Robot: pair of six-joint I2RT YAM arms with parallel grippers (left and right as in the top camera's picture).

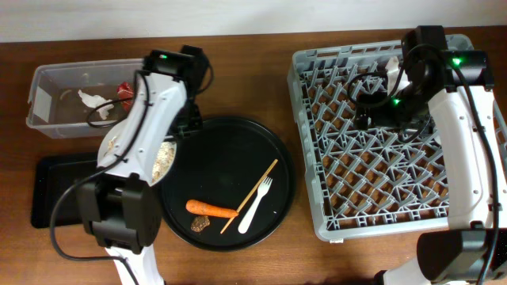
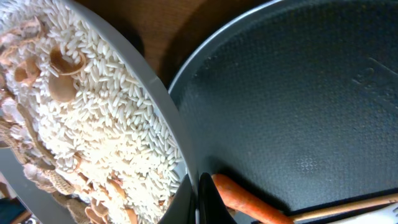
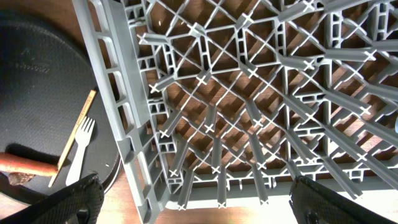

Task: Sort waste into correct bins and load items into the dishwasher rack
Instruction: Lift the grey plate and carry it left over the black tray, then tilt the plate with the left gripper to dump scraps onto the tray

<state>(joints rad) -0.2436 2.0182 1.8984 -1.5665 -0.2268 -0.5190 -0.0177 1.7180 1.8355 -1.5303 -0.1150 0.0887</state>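
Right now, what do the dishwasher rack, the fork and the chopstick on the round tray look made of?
The rack looks like grey moulded plastic with a matte finish, judging by its uniform lattice ribs. The fork is probably plastic: plain white, thin and one piece. The chopstick looks like pale wood or bamboo, tan and matte.

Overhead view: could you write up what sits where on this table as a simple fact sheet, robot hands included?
round black tray: carrot, brown lump, chopstick, white fork
clear tub: white tissue, red wrapper
black rectangular tray: front left, below the tub
plate: tilted, covered in rice and flaky scraps
left hand: seems to grip the plate's rim
right hand: open, above the rack
rack: grey, on the right
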